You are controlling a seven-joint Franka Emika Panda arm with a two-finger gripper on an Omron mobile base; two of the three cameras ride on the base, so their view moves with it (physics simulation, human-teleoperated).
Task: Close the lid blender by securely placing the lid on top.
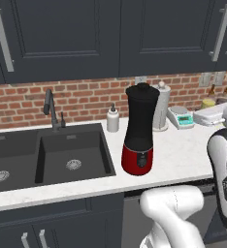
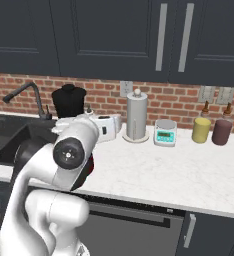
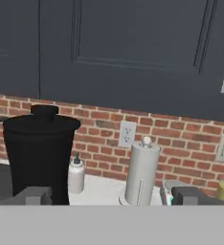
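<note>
Fingertips [image 3: 37,195] of the tool [image 3: 116,196] poke up at the bottom of the hand view, one on each side, far apart. The tool is wide open and holds nothing.

Just past them stands the blender [image 1: 140,130] on the white table [image 1: 183,155]. It is upright, right beside the black sink [image 1: 47,155]. Its jar is tall and black, and its base is round and shiny red with a dark panel on the front. The lid [image 1: 142,89] sits flat on top of the jar, with its little knob pointing up. In the hand view the lid [image 3: 43,120] looks level on the blender [image 3: 37,158], and its rim sticks out a bit past the jar. In the right base view the white arm hides most of the blender [image 2: 69,101], but the lid [image 2: 68,90] shows on top.

Behind the blender, a small white pump bottle [image 1: 113,119] stands near the brick wall [image 1: 86,99]. A slim white cylinder [image 1: 161,107] stands to the right of the blender. Next to that is a small scale [image 2: 165,132] with a green screen. Farther right are a yellow jar [image 2: 201,129] and a dark red jar [image 2: 221,132]. A black tap [image 1: 51,109] rises behind the sink. Dark cupboards [image 1: 110,34] hang above the wall.
</note>
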